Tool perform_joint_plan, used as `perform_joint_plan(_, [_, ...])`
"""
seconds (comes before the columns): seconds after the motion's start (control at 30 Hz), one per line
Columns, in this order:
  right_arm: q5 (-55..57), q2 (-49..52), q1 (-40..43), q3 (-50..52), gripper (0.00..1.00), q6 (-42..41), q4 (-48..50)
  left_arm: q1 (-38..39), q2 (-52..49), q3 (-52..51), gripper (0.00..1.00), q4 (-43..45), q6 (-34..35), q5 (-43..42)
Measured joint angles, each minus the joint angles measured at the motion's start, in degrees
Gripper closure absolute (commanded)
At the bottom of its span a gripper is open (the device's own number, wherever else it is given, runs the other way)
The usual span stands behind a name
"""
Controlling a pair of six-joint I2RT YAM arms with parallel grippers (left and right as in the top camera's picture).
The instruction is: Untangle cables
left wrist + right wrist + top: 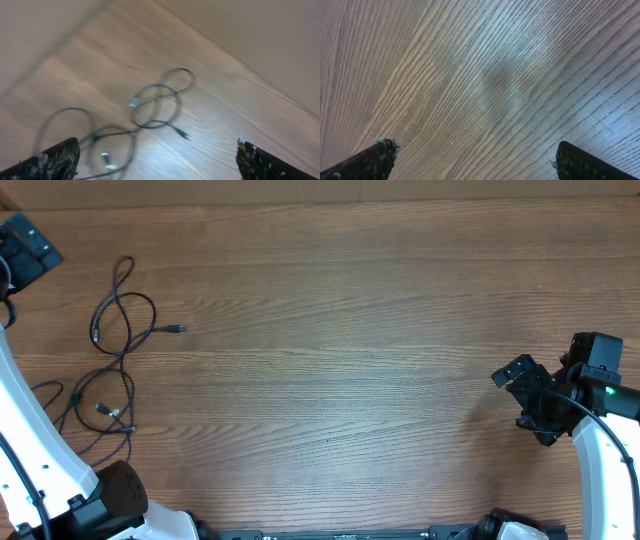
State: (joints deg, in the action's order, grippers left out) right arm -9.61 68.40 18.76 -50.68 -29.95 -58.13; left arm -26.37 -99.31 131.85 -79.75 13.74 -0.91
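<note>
Though view blurs, cables (134, 102) seem apart from spread left hand (157, 145).

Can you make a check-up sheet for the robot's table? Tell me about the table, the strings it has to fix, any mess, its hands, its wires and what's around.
Surface: wooden table, bare across the middle and right.
Job's things: thin black cables lying in loose overlapping loops near the left edge, with small plug ends showing.
Clutter: nothing seen.
Grippers: left gripper open, above the cables and holding nothing; right gripper open, over bare wood and holding nothing.
Cables: thicker black arm wiring runs along the right arm, apart from the job's cables.
Surroundings: plain beige area beyond the table edge; nothing else seen.
</note>
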Motion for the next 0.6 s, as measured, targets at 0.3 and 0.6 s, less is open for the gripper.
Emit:
perform_joint_plan(0.3, [-9.4,0.0,-2.7,0.0,0.05,3.8,7.1,6.7,0.0,-0.2,0.00,-7.1,-6.7,-11.5])
perform_joint_plan(0.6, [-10.5,0.4,-23.7,0.0,0.02,12.5,14.7,17.6,0.0,-5.4,0.00,-15.8,-8.2,-8.7])
